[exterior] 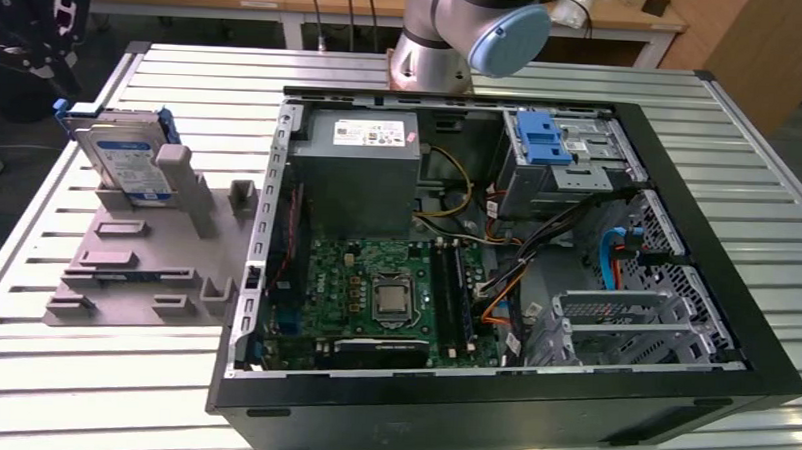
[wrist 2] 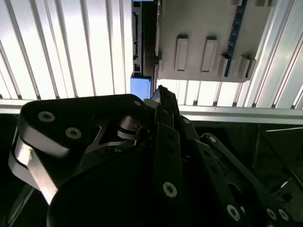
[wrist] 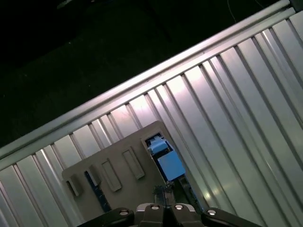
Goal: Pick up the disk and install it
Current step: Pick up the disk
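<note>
The arm reaches across the counter (exterior: pixel 88 379), its gripper (wrist 2: pixel 160 93), whose state cannot be told, poised above the disk (exterior: pixel 123 162) standing on end in a grey holder (exterior: pixel 132 276), blue handle uppermost.

Glossy metal disk (exterior: pixel 126 163) (blue plastic rails (exterior: pixel 165 127)); ribbed bare-metal table (exterior: pixel 102 395).

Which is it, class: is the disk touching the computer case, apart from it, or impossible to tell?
Apart. The exterior view shows the disk upright in a grey stand, with the stand's posts and open space between it and the case.
</note>
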You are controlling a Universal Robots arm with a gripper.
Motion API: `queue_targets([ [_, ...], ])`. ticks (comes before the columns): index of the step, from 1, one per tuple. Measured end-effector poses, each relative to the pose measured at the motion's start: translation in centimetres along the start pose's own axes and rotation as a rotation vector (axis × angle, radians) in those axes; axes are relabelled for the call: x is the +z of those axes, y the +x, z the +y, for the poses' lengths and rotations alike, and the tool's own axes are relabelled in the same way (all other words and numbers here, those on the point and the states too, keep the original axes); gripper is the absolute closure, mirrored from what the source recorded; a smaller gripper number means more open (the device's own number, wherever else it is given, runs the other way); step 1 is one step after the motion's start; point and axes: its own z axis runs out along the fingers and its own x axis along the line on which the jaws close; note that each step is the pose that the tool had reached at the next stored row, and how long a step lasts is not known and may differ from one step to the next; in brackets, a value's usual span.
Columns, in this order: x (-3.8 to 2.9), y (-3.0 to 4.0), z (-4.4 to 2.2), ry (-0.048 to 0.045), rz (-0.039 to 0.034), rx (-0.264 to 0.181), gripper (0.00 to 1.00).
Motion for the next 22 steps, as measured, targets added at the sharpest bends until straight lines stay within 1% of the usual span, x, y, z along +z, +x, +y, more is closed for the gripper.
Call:
queue_targets([
  [12, 0.05, 0.00, -0.01, -0.0055, 0.0062, -0.213, 0.89],
  [22, 0.23, 0.00, -0.01, -0.0098, 0.0120, -0.394, 0.89],
])
